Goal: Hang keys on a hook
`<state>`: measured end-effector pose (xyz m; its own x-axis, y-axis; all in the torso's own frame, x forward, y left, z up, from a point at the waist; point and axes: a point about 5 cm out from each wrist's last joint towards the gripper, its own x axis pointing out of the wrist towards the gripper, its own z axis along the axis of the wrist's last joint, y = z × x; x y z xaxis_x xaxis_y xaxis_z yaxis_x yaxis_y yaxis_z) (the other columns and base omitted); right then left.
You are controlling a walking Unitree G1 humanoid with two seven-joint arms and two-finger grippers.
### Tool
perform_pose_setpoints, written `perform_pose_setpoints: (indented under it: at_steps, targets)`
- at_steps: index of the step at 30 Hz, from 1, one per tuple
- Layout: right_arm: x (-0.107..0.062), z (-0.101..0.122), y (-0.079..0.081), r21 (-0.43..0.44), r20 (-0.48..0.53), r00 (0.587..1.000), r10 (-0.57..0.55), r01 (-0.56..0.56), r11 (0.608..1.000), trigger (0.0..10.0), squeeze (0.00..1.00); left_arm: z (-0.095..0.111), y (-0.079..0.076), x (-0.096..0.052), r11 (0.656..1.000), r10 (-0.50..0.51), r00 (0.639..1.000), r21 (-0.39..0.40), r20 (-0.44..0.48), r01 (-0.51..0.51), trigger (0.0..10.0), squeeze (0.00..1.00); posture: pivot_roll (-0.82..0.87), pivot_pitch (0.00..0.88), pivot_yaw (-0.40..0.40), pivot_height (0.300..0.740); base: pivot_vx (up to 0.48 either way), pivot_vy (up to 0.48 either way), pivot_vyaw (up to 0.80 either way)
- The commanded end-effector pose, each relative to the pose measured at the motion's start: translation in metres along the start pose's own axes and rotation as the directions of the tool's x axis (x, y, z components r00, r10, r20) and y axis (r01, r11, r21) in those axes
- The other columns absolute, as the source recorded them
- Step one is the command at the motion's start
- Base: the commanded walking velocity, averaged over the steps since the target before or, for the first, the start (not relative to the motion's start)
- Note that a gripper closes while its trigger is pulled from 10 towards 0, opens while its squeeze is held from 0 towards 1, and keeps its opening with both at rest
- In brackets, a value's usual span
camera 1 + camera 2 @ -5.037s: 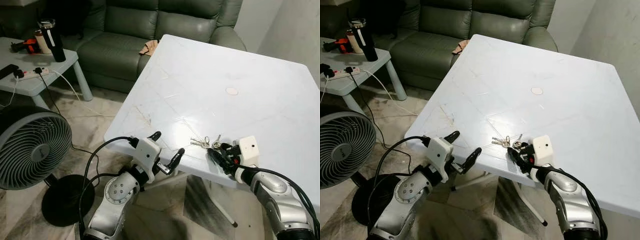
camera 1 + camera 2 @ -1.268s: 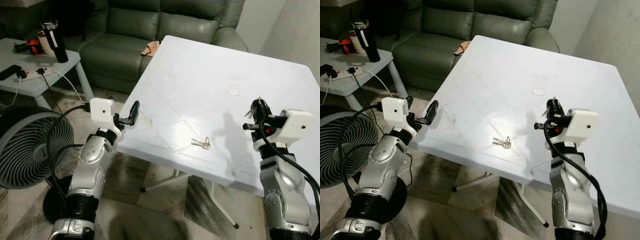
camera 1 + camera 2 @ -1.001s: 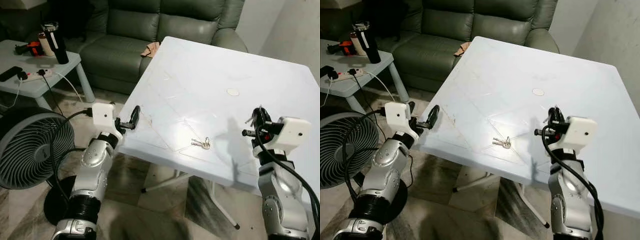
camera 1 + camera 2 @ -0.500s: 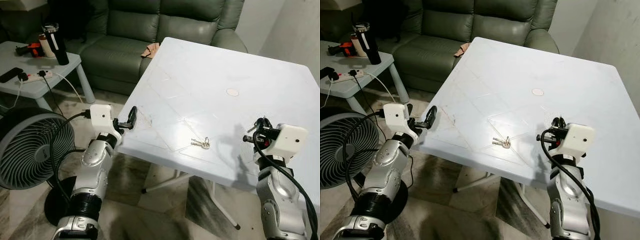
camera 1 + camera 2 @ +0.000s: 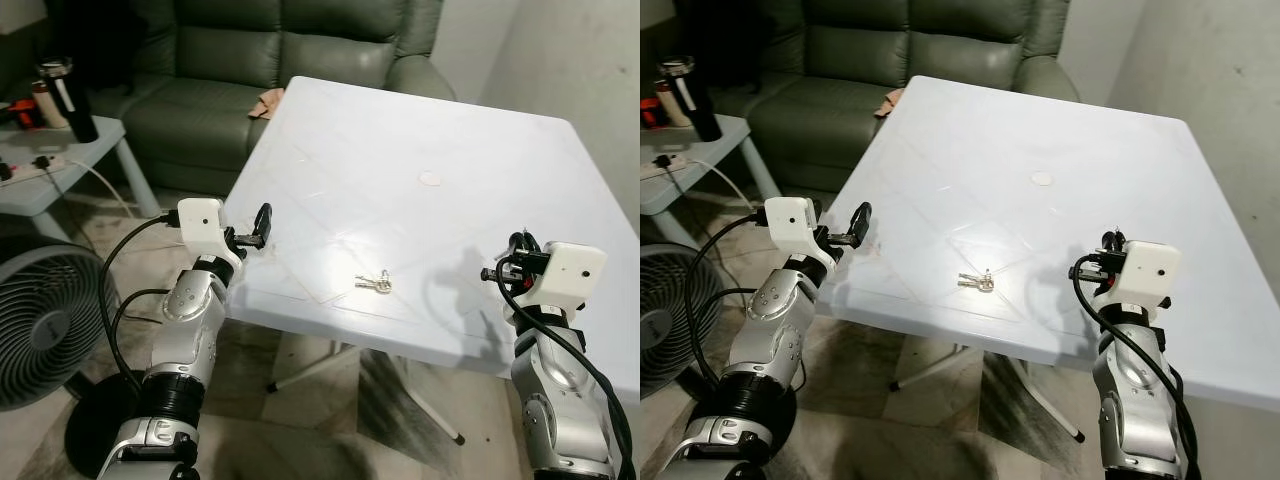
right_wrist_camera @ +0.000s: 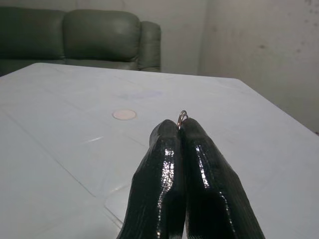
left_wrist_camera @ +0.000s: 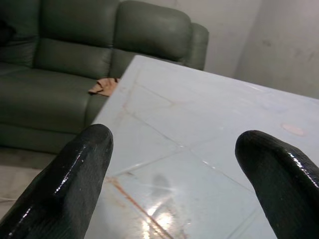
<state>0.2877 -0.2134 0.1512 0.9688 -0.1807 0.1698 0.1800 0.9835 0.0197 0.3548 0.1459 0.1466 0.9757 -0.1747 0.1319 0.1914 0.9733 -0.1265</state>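
your right gripper (image 6: 180, 130) was raised over the near right edge of the white counter (image 5: 420, 130), fingers (image 6: 199, 149) pressed together with a small metal key ring (image 6: 182, 117) pinched at their tips. whether keys hung from that ring could not be made out. a second bunch of keys (image 5: 374, 283) lay flat on the counter near its front edge, well apart from both grippers. your left gripper (image 5: 262, 222) hovered at the counter's near left corner, fingers (image 7: 82, 164) spread wide and empty. no hook was visible from here. judgement: the step was carrying the ring to the hook. you'd have done well to hold the pinch firm, turn slowly to find the hook, and present the ring's open loop squarely to it.
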Motion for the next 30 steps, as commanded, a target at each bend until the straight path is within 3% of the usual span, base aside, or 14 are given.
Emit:
perform_pose_setpoints:
  at_steps: [1,30]
  targets:
    - [0.0001,-0.0013,0.0016,-0.003,-0.012,1.000,0.004,-0.004,1.000,10.0,0.00,0.0005,0.0002,0.0021,1.000,-0.003,1.000,0.019,-0.009,0.003,10.0,0.00,0.03,0.072,-0.030,0.740,0.000,0.000,-0.72]
    - [0.0045,0.0025,0.0038,-0.019,-0.003,1.000,0.023,-0.023,1.000,10.0,0.00,0.0009,-0.0004,0.0039,1.000,-0.005,1.000,0.010,-0.003,0.005,10.0,0.00,0.03,0.057,-0.046,0.740,0.000,0.000,-0.73]
